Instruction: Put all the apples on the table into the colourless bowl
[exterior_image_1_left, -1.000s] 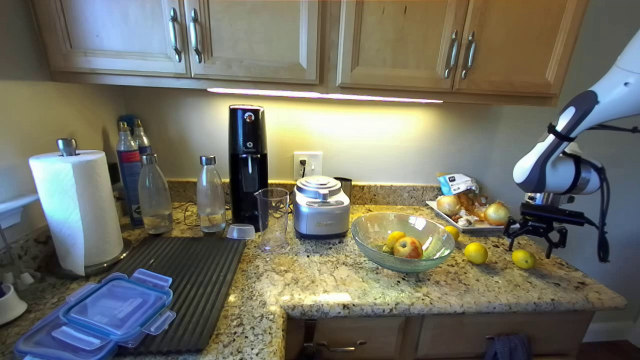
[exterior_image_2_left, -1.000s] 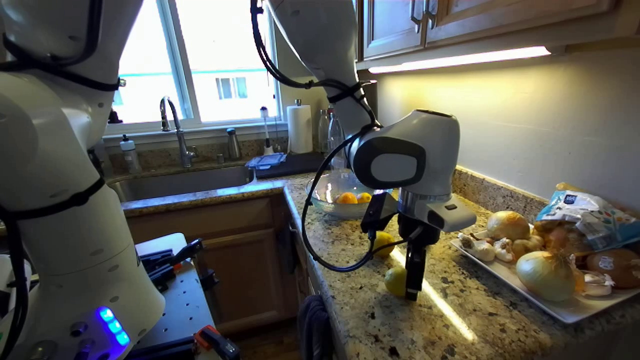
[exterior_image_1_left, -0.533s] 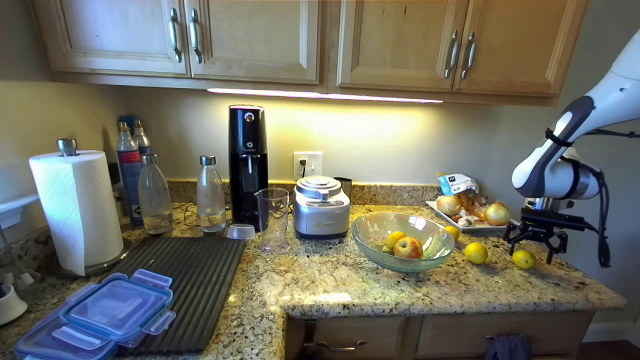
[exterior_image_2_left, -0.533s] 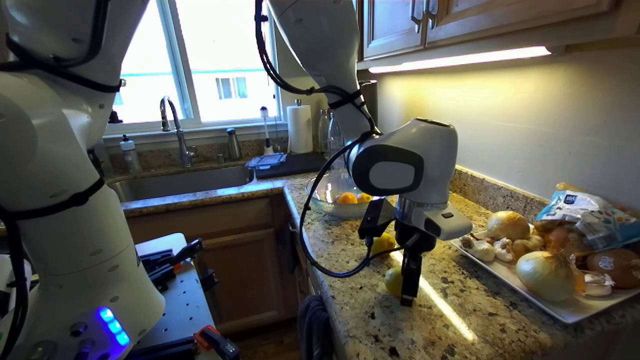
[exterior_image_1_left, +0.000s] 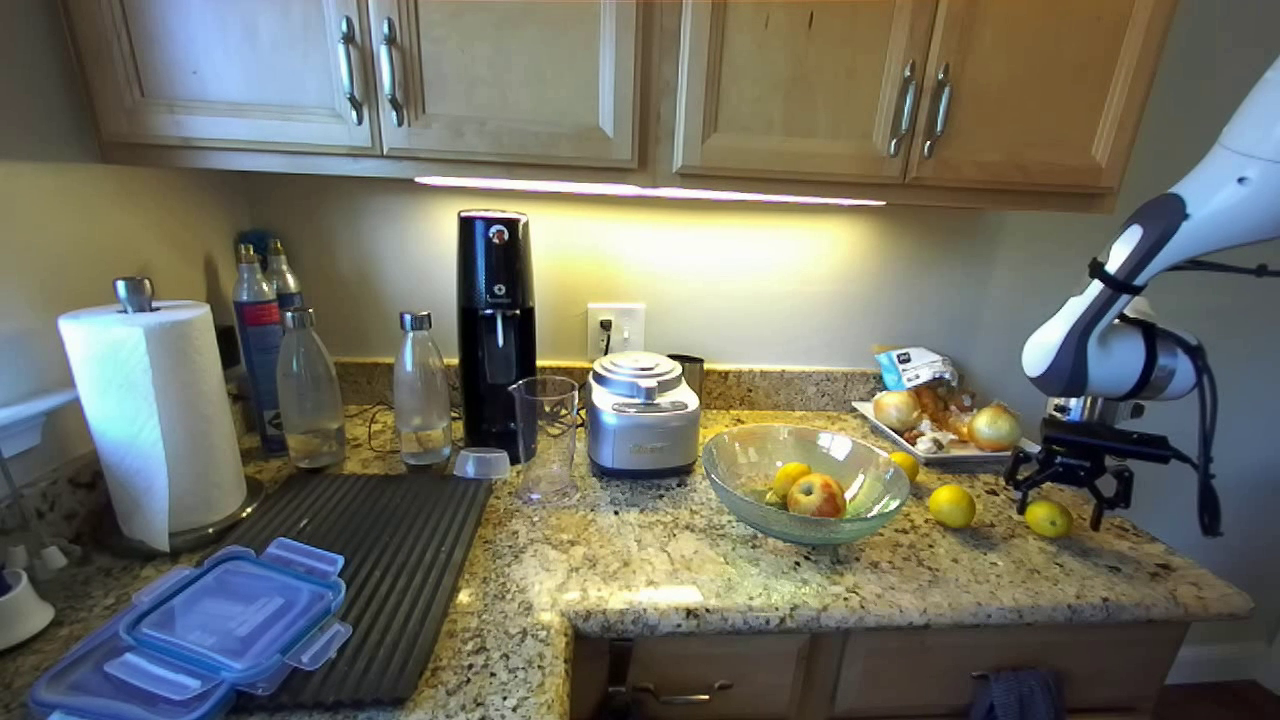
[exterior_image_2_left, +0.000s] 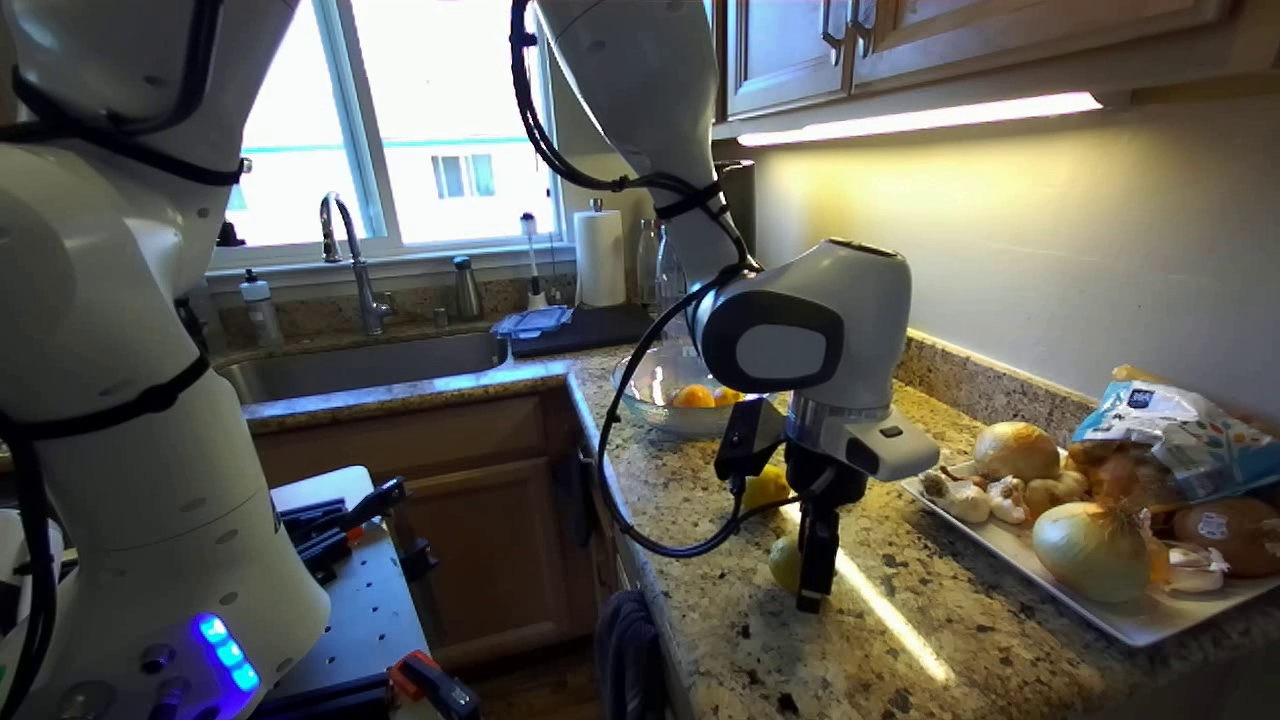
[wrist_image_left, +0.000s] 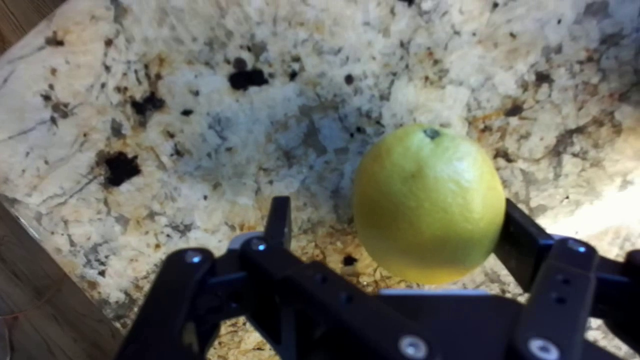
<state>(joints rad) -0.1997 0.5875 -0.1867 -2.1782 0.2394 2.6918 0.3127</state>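
Observation:
A yellow-green apple lies on the granite table between the spread fingers of my gripper in the wrist view. It is close to the right finger and clear of the left one. My gripper is open and low over this apple in an exterior view. Two more yellow apples lie on the table, one to its left and one behind the bowl's rim. The colourless glass bowl holds a red-yellow fruit and a yellow one. The arm partly hides the bowl in an exterior view.
A white plate with onions, garlic and a bag stands by the wall. A silver cooker and a clear jug stand beside the bowl. The counter's front edge is near the apples.
My gripper has barely moved in both exterior views, over the nearest apple. The fingers stay open. The apples and bowl have not moved.

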